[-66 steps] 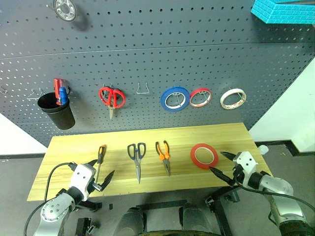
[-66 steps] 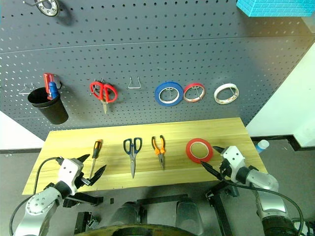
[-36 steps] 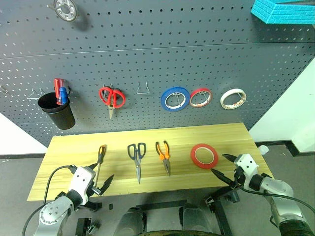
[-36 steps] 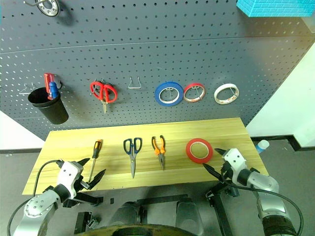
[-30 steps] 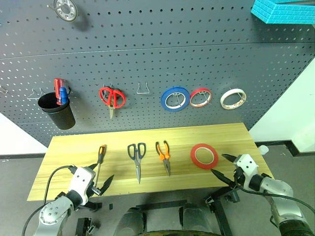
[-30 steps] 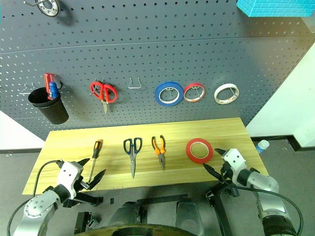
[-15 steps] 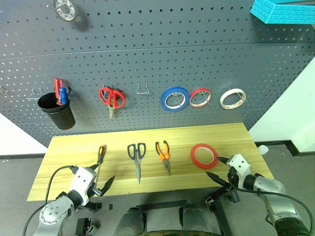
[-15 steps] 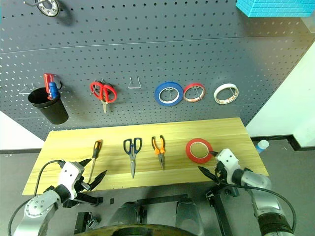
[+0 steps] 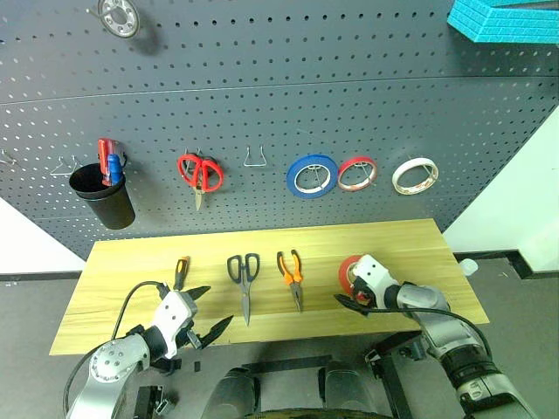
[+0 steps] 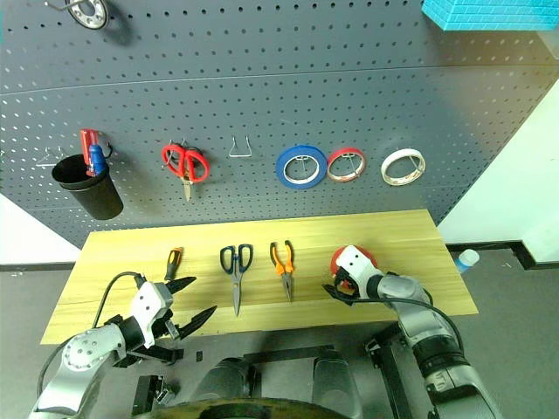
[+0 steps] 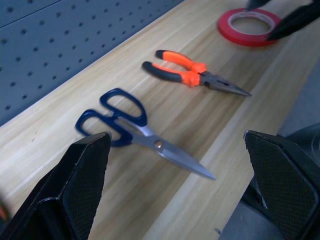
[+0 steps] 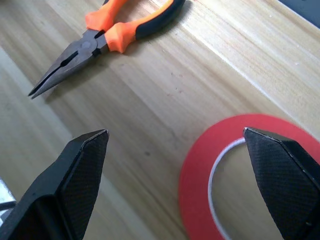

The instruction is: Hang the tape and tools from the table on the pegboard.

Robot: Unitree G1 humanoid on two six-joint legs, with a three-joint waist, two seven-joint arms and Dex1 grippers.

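Observation:
The red tape (image 9: 348, 272) lies flat on the table (image 9: 113, 262), right of centre. My right gripper (image 9: 351, 293) hangs open over its near left side; in the right wrist view one finger (image 12: 75, 190) is over bare wood and the other over the ring (image 12: 200, 185). The pliers (image 9: 291, 276), scissors (image 9: 242, 281) and screwdriver (image 9: 180, 272) lie in a row to the left. My left gripper (image 9: 215, 307) is open at the front edge between screwdriver and scissors, pointing towards the scissors (image 11: 122, 125). The pegboard (image 9: 262, 87) rises behind.
On the board hang a black cup (image 9: 103, 194), red-handled scissors (image 9: 200, 173), an empty hook (image 9: 254, 157), a blue roll (image 9: 311, 175), a red-and-white roll (image 9: 356, 173) and a white roll (image 9: 414, 175). A teal foam block (image 9: 502, 17) sits top right.
My right gripper has moved left and forward from the table's right front edge to over the red tape. My left gripper has swung right, away from the screwdriver. Both stay open.

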